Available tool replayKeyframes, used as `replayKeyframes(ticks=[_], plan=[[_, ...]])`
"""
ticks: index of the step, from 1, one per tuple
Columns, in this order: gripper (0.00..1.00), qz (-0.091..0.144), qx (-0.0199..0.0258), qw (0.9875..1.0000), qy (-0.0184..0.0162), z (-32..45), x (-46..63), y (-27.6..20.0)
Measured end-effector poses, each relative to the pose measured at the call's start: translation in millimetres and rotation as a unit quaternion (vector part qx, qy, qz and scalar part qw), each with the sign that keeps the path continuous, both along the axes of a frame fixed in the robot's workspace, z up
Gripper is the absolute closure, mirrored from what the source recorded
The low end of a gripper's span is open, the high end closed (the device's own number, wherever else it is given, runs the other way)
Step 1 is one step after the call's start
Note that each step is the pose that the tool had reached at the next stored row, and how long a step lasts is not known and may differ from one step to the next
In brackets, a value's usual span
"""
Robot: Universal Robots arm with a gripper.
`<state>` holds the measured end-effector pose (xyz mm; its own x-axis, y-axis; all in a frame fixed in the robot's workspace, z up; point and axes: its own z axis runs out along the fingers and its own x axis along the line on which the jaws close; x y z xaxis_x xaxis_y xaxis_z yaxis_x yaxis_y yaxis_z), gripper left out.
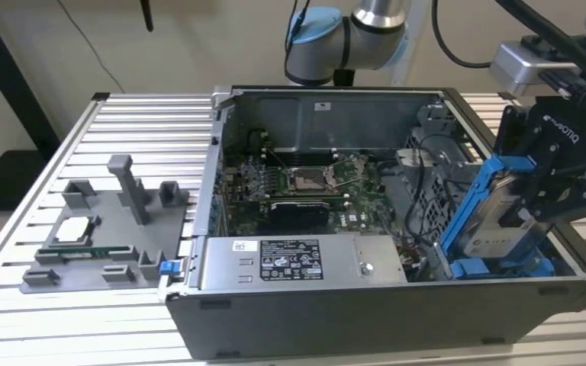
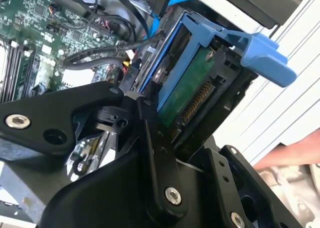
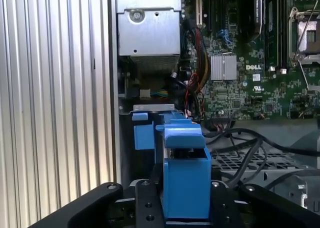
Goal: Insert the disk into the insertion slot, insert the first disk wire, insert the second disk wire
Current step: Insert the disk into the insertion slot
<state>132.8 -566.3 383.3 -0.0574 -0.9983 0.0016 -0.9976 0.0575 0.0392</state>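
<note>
Disk (image 1: 491, 238) looks rigid, fairly heavy and shock-sensitive; the hand (image 1: 533, 203) clamps it across its blue carrier (image 1: 471, 194), tilted, lower end at the insertion slot (image 1: 476, 268).

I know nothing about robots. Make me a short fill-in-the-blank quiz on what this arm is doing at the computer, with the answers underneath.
1. The gripper is shut on the disk, whose plastic carrier is coloured ___.
2. The disk is held at the exterior view's ___ end of the open computer case.
3. A grey fixture lies on the slatted table, to the exterior view's ___ of the case.

Answers: blue; right; left.
</note>
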Motion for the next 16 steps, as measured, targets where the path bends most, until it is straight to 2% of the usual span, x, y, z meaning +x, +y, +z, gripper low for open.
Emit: replayKeyframes(ticks=[5,6,9,13,16], plan=[[1.0,-0.001,0.0002,1.0,-0.0001,-1.3,0.6,0.0],[0.0,-0.001,0.0,1.0,-0.0001,-1.3,0.7,0.0],[0.0,-0.002,0.0001,1.0,0.0002,-1.4,0.6,0.0],[0.0,-0.002,0.0,1.0,0.0051,1.5,0.9,-0.1],[0.0,-0.002,0.0,1.0,0.0062,4.6,0.9,0.0]])
